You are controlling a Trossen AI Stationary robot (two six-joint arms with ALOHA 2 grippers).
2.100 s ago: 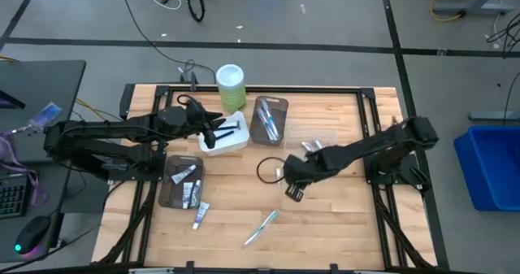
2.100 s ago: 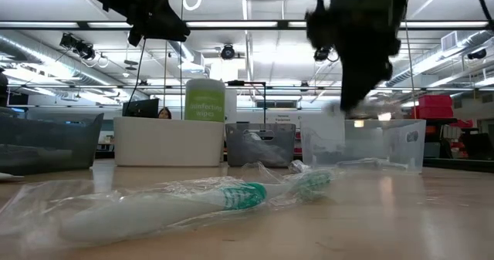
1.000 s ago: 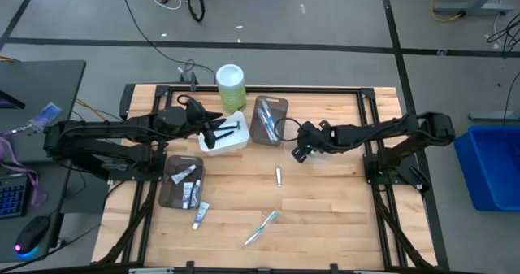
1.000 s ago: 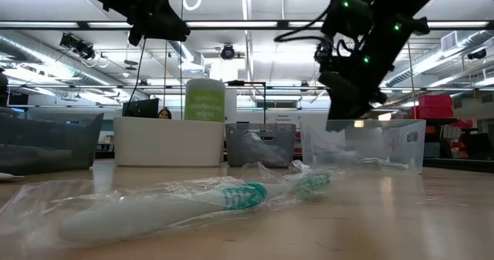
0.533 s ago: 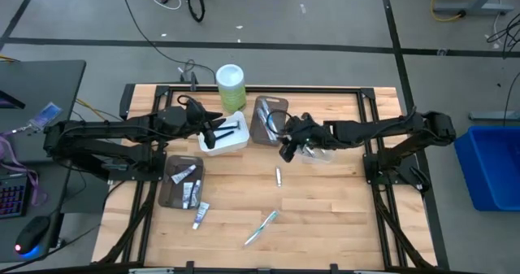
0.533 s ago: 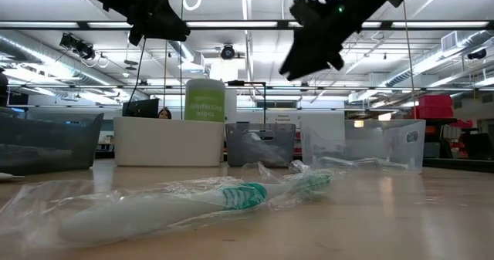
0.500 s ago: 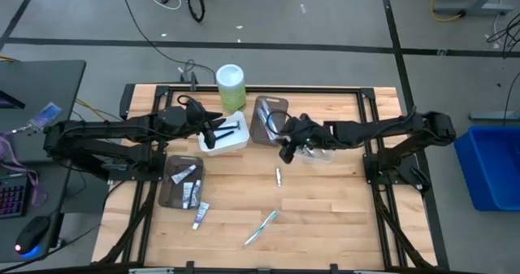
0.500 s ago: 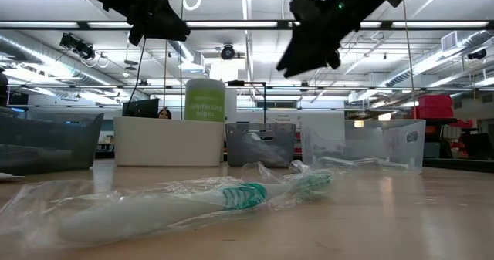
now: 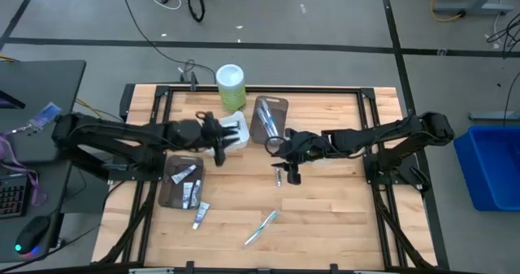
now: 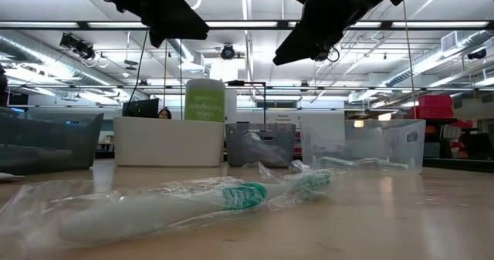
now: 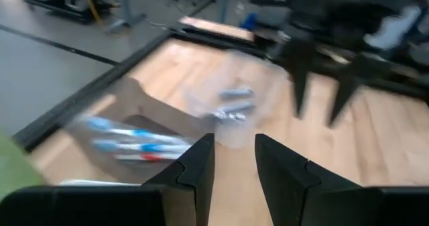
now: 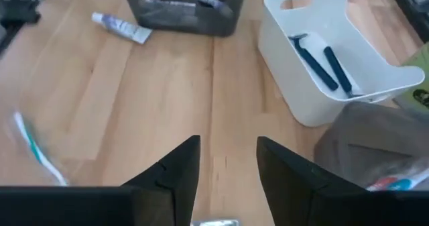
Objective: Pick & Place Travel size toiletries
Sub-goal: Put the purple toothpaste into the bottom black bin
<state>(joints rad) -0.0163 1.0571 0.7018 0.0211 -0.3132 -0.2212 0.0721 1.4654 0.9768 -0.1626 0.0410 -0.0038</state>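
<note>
Silvery tube [image 9: 278, 176] seen lying on bench [image 9: 325, 209], directly below right end effector [image 9: 289, 173], fingers parted, nothing held. Left end effector [image 9: 219, 150] parted, empty, beside white tray [image 9: 236, 129].

floor [image 9: 325, 30]: grey, dark lines | blue bin [image 9: 491, 164]: right | ceiling: strip lights [image 10: 247, 25]

A green canister [image 9: 231, 86] stands beside a white bin [image 9: 231, 133], near a grey tray [image 9: 271, 110] and brown tray [image 9: 180, 181].
</note>
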